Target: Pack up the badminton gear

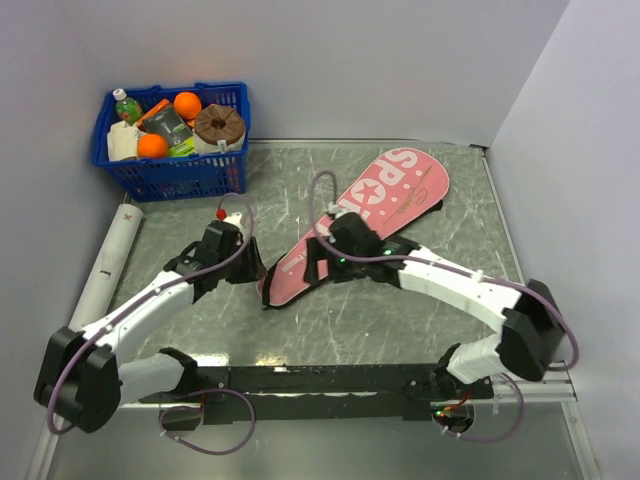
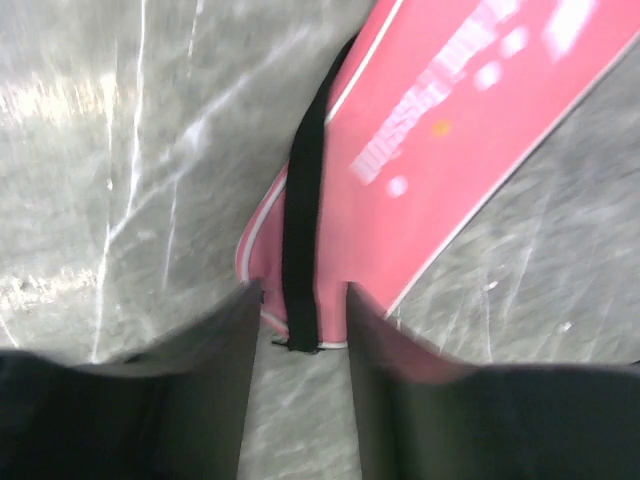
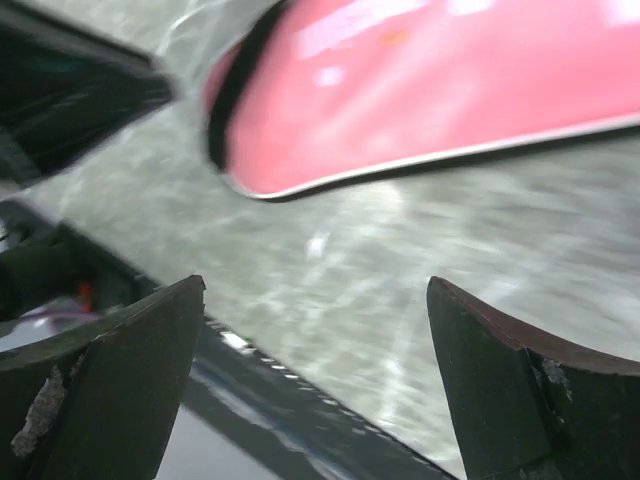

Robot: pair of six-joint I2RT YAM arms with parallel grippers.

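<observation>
the grey-green marbled table (image 1: 400, 320) carries a blue plastic basket (image 1: 180, 178) in its far left corner; a long white tube (image 1: 110, 262) lies along the left edge, just beside the wall; a pink racket-shaped case (image 1: 395, 190) lies diagonally across the middle, wide end toward the far right; a black base rail (image 1: 330, 380) spans the near edge.

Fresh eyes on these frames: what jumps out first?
The pink SPORT racket case lies diagonally mid-table. The left gripper straddles the black edge at its narrow end, and the right gripper is wide open just short of that end. A blue basket holding oranges sits in the back left corner, and a long white tube lies along the left wall.
</observation>
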